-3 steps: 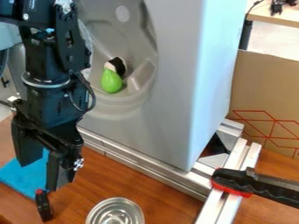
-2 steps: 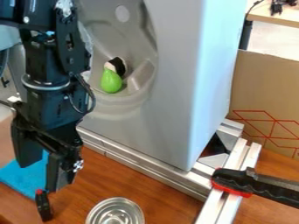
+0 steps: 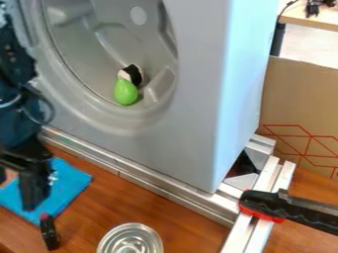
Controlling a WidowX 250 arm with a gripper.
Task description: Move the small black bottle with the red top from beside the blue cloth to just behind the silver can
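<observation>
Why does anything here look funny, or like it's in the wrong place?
The green toy looks a bit odd: it lies in the round hollow of the big grey box, right by a black-and-white thing. The blue cloth lies at a slant. I see no spills or breaks.

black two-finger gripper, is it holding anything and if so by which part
The gripper holds nothing that can be seen; it is over the blue cloth.
</observation>
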